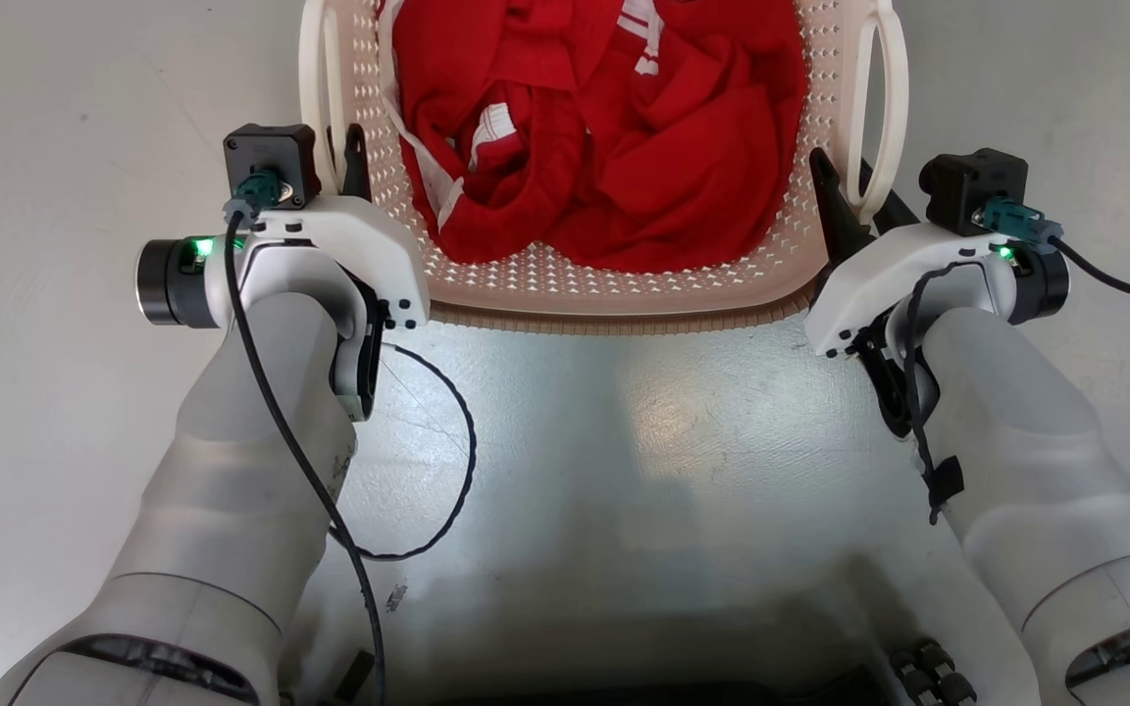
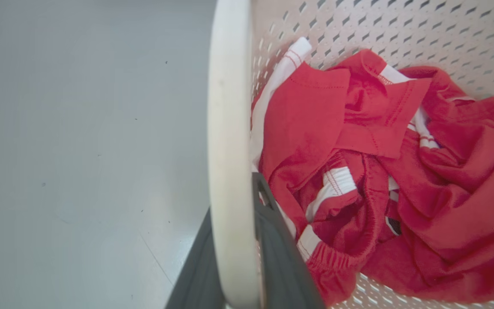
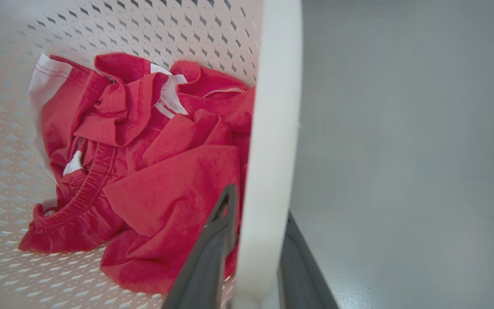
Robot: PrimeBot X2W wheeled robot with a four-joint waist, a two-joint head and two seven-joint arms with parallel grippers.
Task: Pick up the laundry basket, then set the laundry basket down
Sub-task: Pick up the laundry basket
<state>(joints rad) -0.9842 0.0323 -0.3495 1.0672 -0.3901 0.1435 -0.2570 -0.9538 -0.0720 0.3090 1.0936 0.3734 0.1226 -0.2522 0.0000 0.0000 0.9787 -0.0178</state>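
The laundry basket [image 1: 614, 289], cream perforated plastic with a brown ribbed rim, sits ahead of me on the grey floor, holding red and white clothes [image 1: 604, 127]. My left gripper [image 1: 344, 152] straddles the basket's left white loop handle [image 1: 315, 88]. In the left wrist view its dark fingers [image 2: 272, 240] press on both sides of that handle [image 2: 227, 107]. My right gripper [image 1: 845, 191] straddles the right loop handle [image 1: 889, 98]. In the right wrist view one finger [image 3: 212, 249] lies inside the basket and the other outside, with the handle [image 3: 279, 86] between them.
Bare grey floor [image 1: 65, 392] spreads to the left, right and front of the basket. A thin black cable [image 1: 457, 461] loops on the floor by my left forearm. My dark base [image 1: 643, 686] shows at the bottom edge.
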